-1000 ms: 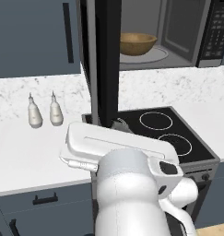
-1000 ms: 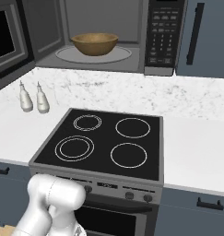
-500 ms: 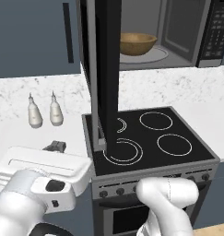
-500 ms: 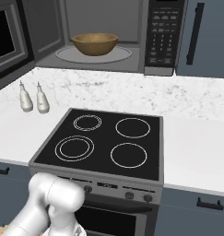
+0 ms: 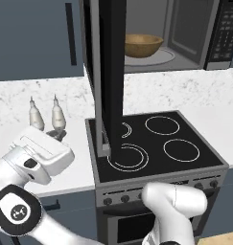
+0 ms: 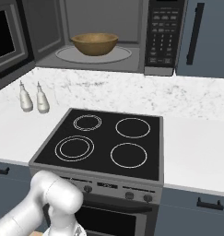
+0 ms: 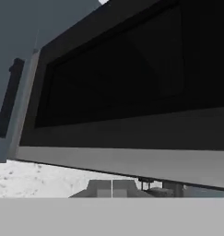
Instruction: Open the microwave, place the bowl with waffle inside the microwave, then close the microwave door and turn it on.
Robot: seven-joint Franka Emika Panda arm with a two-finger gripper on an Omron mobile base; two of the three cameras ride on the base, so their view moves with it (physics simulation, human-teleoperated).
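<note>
Start at the far left of the left base view: your arm is folded low over the counter there, the hand just in front of the two white bottles [image 5: 46,117]. The gripper's fingertips are hidden by the wrist housing; judge them pinched fully together with nothing between them, since no object shows at the hand.

Next to the right stands the microwave door [image 5: 110,72], swung out toward you and seen nearly edge-on, hanging over the left side of the black stove [image 5: 156,143]. That is the relation your coming move turns on. The door's broad outer face looks toward the hand, which sits to the left of the panel and lower than it. In the hand view the camera looks up at that dark window [image 7: 132,78] and its steel-grey lower frame, with a cabinet handle [image 7: 7,99] off to one side. The door's long axis runs along its width; its free edge is the one nearest you.

Further right, the microwave [image 6: 104,34] cavity is open and the bowl with waffle [image 6: 95,44] already sits on the glass turntable [image 6: 125,54]; the waffle itself is hidden below the rim. Placing looks done. What remains is to press the outer face rightward and back to shut it, then reach the button panel [image 6: 160,32] at the right edge.
</note>
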